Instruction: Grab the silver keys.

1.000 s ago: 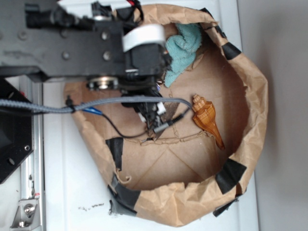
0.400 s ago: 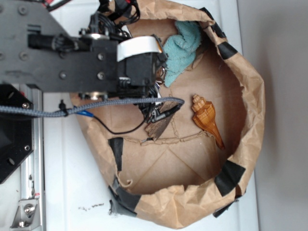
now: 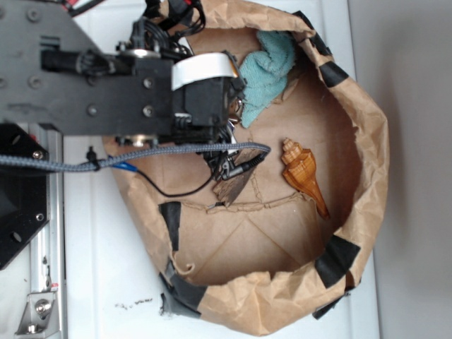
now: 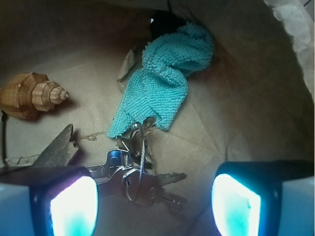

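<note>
A crumpled brown paper bag, taped with black patches, is seen filling the middle and right of the exterior frame, lying on a white counter. The black robot arm is seen across the upper left, reaching into the bag. A teal cloth lies upper centre in the wrist frame; a seashell is at the left edge, and a flat piece of wood sits just below it.

The silver keys are found lower centre in the wrist frame, on the bag floor, just below the cloth's lower tip and between the two fingers. In the exterior frame they are mostly hidden under the arm.

The gripper is held wide apart, nothing between the fingers yet.

Handling, as judged: the keys are light, hard metal, slick, and loose on the ring, so the bunch is expected to shift and dangle rather than stay rigid. The thick cluster where the key heads meet the ring is judged the best hold; thin flat blades could slip out.

The long axis runs roughly left-right across the frame, blades fanning toward the right and lower right, the wire ring looping up toward the cloth.
</note>
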Robot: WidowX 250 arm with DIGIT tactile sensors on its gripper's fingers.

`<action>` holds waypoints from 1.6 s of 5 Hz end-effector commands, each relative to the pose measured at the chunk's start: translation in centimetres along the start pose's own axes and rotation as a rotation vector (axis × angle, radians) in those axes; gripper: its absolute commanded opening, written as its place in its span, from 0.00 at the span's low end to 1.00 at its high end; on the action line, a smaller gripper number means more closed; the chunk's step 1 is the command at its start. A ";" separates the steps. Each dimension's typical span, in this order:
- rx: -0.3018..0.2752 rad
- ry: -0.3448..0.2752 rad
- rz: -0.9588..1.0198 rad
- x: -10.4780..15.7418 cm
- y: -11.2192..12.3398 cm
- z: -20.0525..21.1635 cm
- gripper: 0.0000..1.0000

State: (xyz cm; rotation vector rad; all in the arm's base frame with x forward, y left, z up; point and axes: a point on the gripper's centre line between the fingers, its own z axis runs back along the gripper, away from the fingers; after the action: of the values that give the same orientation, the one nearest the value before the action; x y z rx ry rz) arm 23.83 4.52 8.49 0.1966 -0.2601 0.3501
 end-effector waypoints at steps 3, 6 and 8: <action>0.018 -0.013 0.020 2.3 1.0 -2.9 1.00; 0.030 -0.009 0.008 2.4 1.0 -4.0 1.00; 0.008 0.023 -0.033 0.5 0.6 -4.6 0.00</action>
State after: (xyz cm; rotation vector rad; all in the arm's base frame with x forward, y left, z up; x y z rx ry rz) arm 24.26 5.50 2.85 0.2014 -0.1789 0.3117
